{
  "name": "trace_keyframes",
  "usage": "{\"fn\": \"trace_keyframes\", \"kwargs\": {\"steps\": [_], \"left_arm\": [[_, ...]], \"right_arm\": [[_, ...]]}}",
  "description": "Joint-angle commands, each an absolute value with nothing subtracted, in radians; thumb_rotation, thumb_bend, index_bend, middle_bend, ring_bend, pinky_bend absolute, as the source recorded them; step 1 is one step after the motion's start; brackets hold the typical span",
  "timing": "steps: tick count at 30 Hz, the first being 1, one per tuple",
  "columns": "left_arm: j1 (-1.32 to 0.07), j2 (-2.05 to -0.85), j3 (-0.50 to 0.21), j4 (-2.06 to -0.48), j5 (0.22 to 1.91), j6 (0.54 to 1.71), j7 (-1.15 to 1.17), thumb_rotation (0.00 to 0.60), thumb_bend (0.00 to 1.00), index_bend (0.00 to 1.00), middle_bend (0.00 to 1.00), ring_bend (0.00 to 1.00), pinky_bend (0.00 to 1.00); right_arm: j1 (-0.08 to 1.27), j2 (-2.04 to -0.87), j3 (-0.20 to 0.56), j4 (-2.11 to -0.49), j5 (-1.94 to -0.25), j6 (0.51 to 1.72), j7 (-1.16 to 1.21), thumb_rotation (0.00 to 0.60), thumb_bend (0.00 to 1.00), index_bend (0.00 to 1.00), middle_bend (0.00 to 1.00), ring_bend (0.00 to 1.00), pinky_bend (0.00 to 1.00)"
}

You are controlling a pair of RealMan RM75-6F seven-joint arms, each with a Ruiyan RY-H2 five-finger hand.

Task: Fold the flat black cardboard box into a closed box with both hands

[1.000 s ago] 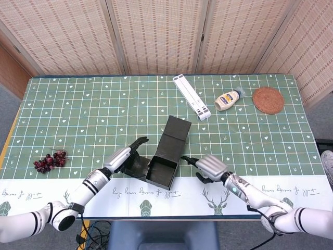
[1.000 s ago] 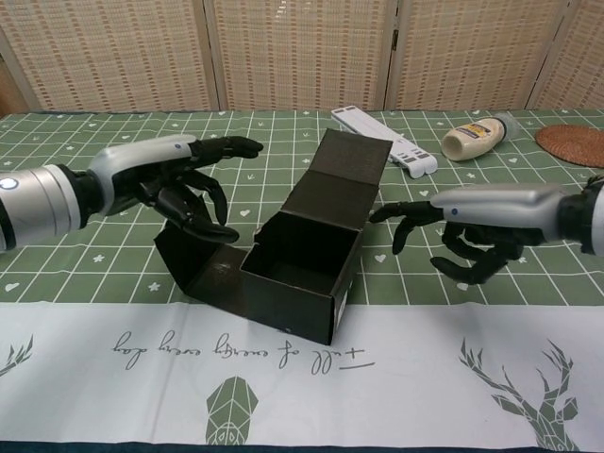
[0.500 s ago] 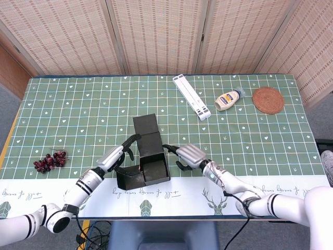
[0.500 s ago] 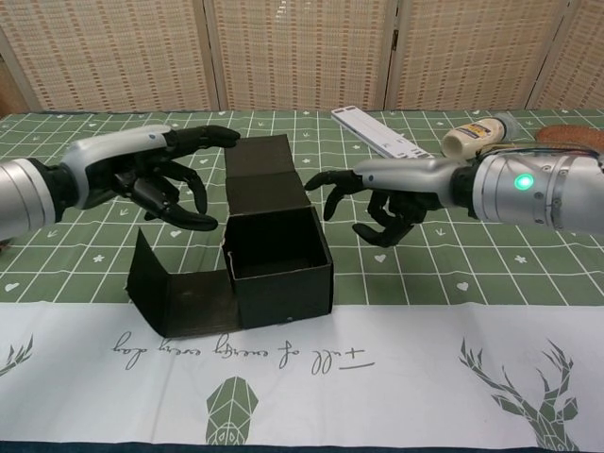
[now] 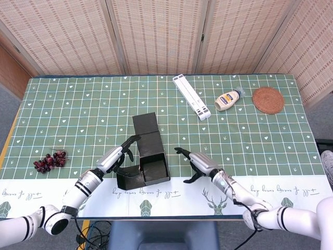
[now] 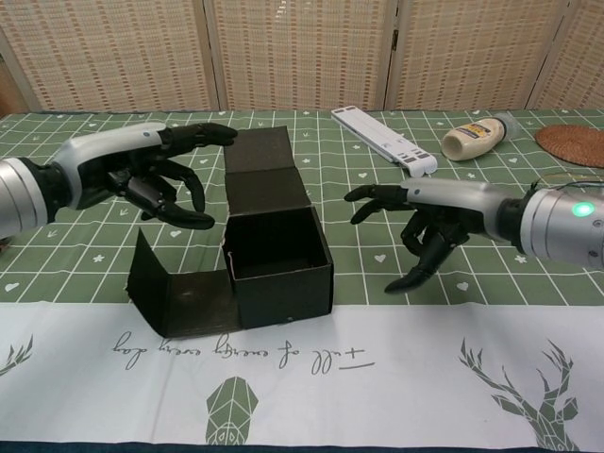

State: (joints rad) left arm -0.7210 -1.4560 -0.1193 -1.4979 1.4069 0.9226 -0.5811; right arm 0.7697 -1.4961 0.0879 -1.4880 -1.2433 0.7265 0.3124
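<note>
The black cardboard box point(image 5: 148, 161) point(image 6: 276, 265) stands half formed near the table's front edge, its cavity open upward. Its lid flap point(image 6: 264, 163) lies back toward the far side, and a side flap point(image 6: 176, 294) stands out to the left. My left hand point(image 5: 117, 154) point(image 6: 142, 172) hovers just left of the lid flap with fingers spread, holding nothing. My right hand point(image 5: 200, 164) point(image 6: 429, 217) is to the right of the box, apart from it, fingers spread and empty.
A bunch of dark grapes point(image 5: 50, 160) lies at the left. At the back are a white folding stand point(image 5: 191, 97) point(image 6: 383, 140), a squeeze bottle point(image 5: 229, 99) point(image 6: 479, 138) and a round woven coaster point(image 5: 268, 99) point(image 6: 573, 143). A green patterned cloth point(image 5: 83, 114) covers the table.
The box turned and slid left earlier and now rests still. My right hand has drawn back to the right, away from the box, and spread its fingers. The left hand barely moved.
</note>
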Motion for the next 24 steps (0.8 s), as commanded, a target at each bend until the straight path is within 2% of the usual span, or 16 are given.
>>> {"fn": "trace_keyframes", "kwargs": {"steps": [1,17,19,21,24], "left_arm": [[-0.72,-1.455,-0.12,-1.5,1.407,0.923,-0.581,0.6,0.09,0.0,0.0,0.46,0.79],[-0.685,-1.418,-0.118,-1.514,1.425,0.966,-0.618,0.6,0.09,0.0,0.0,0.46,0.79],[-0.678,-1.411,-0.117,-1.514,1.428,0.976,-0.624,0.6,0.09,0.0,0.0,0.46,0.79],[-0.67,-1.405,-0.117,-1.516,1.431,0.988,-0.629,0.6,0.09,0.0,0.0,0.46,0.79],[-0.657,-1.396,-0.119,-1.517,1.438,1.017,-0.629,0.6,0.09,0.0,0.0,0.48,0.79]], "right_arm": [[0.758,-1.528,0.097,-1.475,-1.226,0.737,0.312,0.6,0.0,0.0,0.11,0.79,1.0],[0.773,-1.78,0.168,-1.323,-1.167,0.763,0.268,0.6,0.0,0.0,0.13,0.79,1.0],[0.773,-1.816,0.179,-1.296,-1.162,0.776,0.267,0.6,0.0,0.0,0.16,0.79,1.0],[0.771,-1.848,0.192,-1.275,-1.155,0.788,0.269,0.6,0.0,0.01,0.23,0.8,1.0],[0.766,-1.883,0.212,-1.253,-1.145,0.809,0.274,0.6,0.0,0.12,0.34,0.83,1.0]]}}
